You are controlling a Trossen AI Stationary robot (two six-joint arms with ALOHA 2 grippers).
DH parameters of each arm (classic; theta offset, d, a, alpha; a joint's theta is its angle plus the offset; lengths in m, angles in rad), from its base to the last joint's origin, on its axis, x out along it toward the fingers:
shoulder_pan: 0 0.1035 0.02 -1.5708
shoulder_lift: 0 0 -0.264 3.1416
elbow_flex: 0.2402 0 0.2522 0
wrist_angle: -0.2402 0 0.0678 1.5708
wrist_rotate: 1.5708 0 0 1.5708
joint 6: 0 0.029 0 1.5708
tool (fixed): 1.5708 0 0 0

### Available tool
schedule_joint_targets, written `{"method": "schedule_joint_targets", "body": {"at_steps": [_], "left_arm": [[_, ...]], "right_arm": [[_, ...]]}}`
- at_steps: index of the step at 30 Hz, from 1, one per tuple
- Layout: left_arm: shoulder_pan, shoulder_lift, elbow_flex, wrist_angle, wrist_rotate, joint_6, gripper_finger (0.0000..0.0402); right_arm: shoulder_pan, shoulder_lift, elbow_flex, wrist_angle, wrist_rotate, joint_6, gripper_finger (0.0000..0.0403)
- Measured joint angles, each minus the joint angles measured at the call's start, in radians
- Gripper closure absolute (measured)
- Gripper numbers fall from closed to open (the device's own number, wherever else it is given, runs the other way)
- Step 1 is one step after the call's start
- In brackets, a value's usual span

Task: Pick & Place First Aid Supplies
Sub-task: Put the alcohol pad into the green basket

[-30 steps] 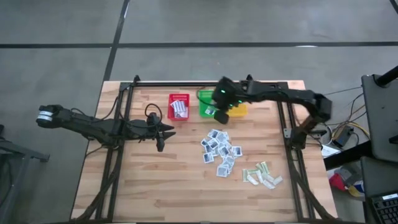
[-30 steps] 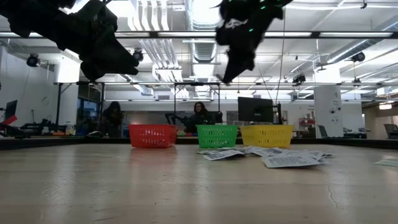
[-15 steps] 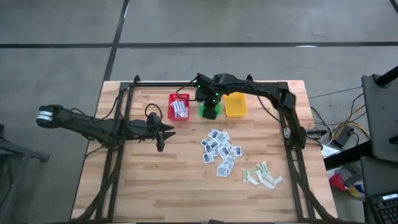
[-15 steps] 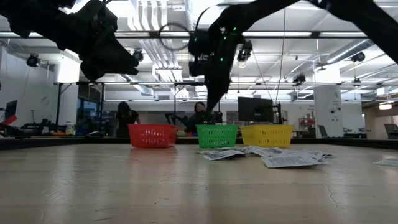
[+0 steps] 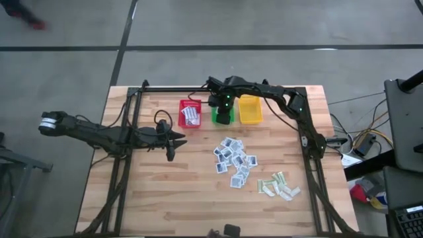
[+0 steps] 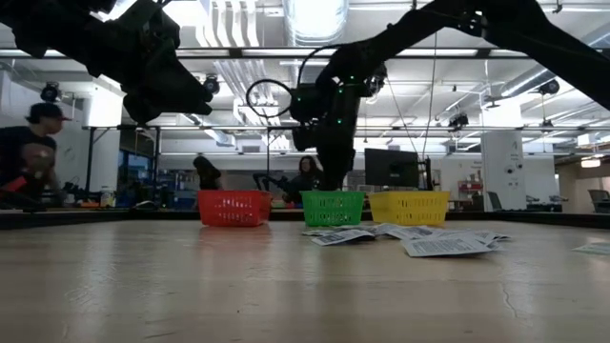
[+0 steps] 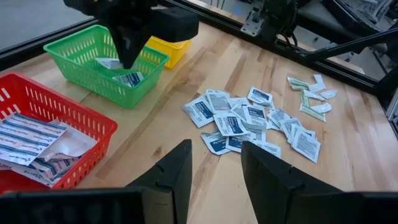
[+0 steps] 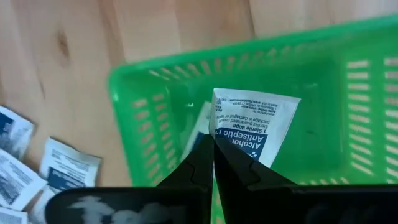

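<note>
My right gripper [image 5: 224, 114] [image 8: 212, 148] hangs over the green basket [image 5: 218, 118] [image 8: 155, 112], fingers pointing down into it, shut on a small square white-blue packet [image 8: 252, 124]. More square packets [image 5: 232, 160] lie piled mid-table, and pale green-beige strips [image 5: 279, 186] lie to their right. Oblong striped packets [image 7: 31, 134] lie in the red basket [image 5: 182, 106]. My left gripper [image 5: 173, 142] [image 7: 214, 165] waits open above the table's left half, nothing between its fingers. My right gripper pinches the square packet by one edge near a corner [image 8: 219, 138] between its two shut fingers. The fingers come from above, pointing steeply down. The packet sticks out past the fingertips inside the green basket's walls; whether it touches the basket's floor I cannot tell.
A yellow basket [image 5: 250, 110] stands right of the green one, all three in a row at the far side. Black frame rails [image 5: 132, 125] run along the table's left and right. People show in the room behind [image 6: 29, 152]. Bare wood lies along the near edge [image 5: 198, 205].
My right gripper, staying shut on the packet, has swung toward the table's left and far side and sunk from high above the table to just over the green basket, tipping to point more steeply down.
</note>
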Motion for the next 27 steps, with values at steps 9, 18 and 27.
{"method": "schedule_joint_targets", "body": {"at_steps": [9, 18, 27], "left_arm": [[0.000, 0.000, 0.000, -0.001, 0.000, 0.016, 0.0268], [0.000, 0.000, 0.000, 0.000, 0.000, 0.017, 0.0268], [0.000, 0.000, 0.000, 0.001, 0.000, 0.016, 0.0268]], "right_arm": [[-0.015, -0.001, -0.019, -0.002, 0.000, 0.037, 0.0394], [-0.018, -0.002, -0.002, 0.003, 0.000, 0.049, 0.0394], [-0.019, -0.002, -0.008, 0.003, 0.000, 0.073, 0.0355]]}}
